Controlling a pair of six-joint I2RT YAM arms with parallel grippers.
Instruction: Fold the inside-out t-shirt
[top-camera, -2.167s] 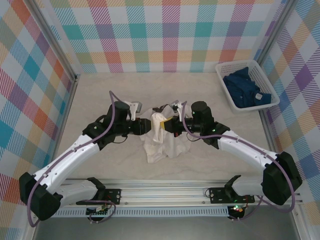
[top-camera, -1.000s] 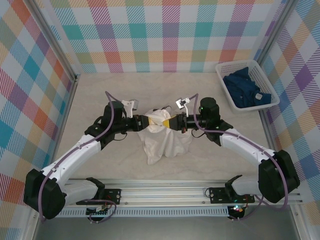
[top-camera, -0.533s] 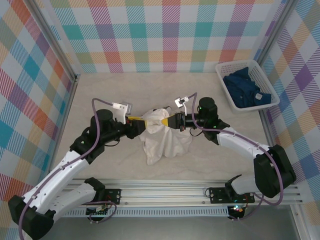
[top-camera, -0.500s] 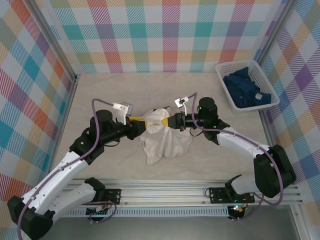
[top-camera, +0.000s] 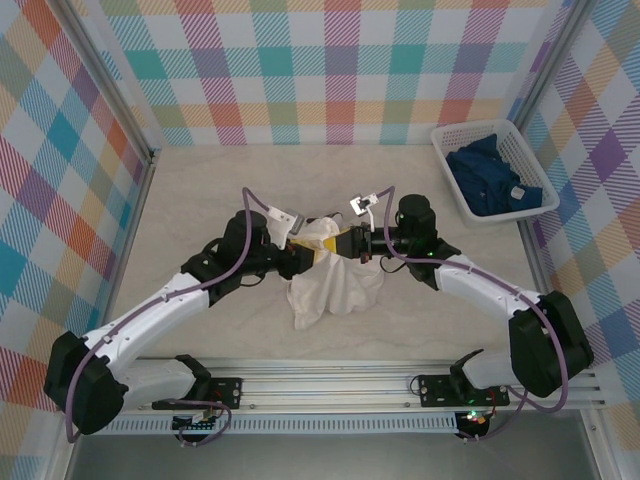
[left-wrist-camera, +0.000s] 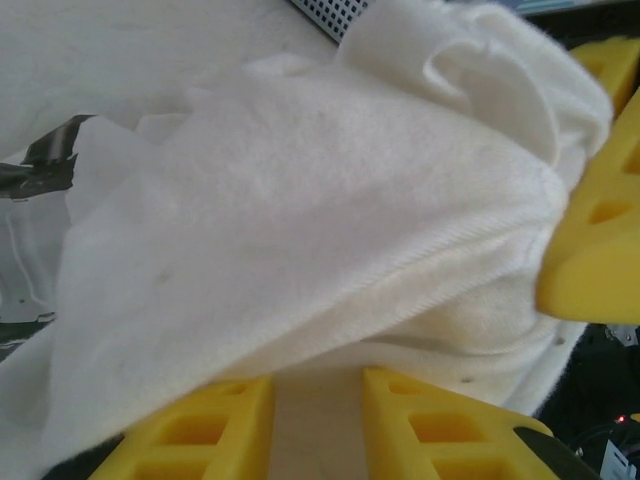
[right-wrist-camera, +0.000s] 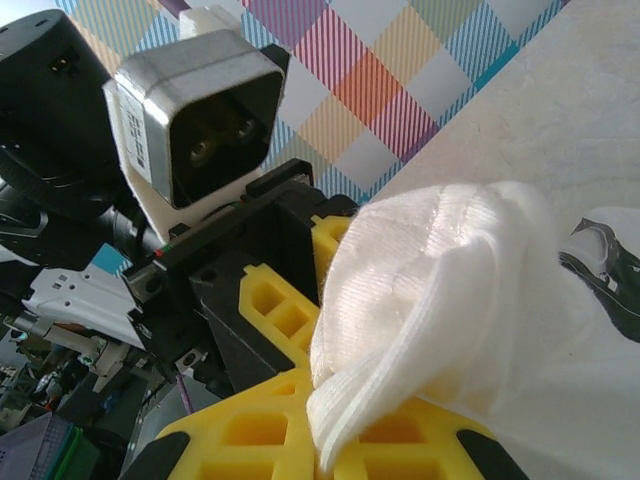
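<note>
While partly on the table (top-camera: 200, 190), t-shirt (top-camera: 330, 285) bunch in right gripper (top-camera: 338, 243).

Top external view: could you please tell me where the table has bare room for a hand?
Free: a strip of the beige table along the plaid back wall, and the stretch between left arm and left wall. Crowded: the centre around the white cotton t-shirt; far right, the white plastic basket.

Two arms: left arm (top-camera: 160, 305), right arm (top-camera: 490, 293). Two pincers: left pincer (top-camera: 304, 258), right pincer (top-camera: 338, 243). One white t-shirt (top-camera: 330, 285), bunched at both pincers' tips. One white basket (top-camera: 470, 127), well right of the right pincer; holds one dark blue garment (top-camera: 490, 175). One counter (top-camera: 200, 190).
</note>
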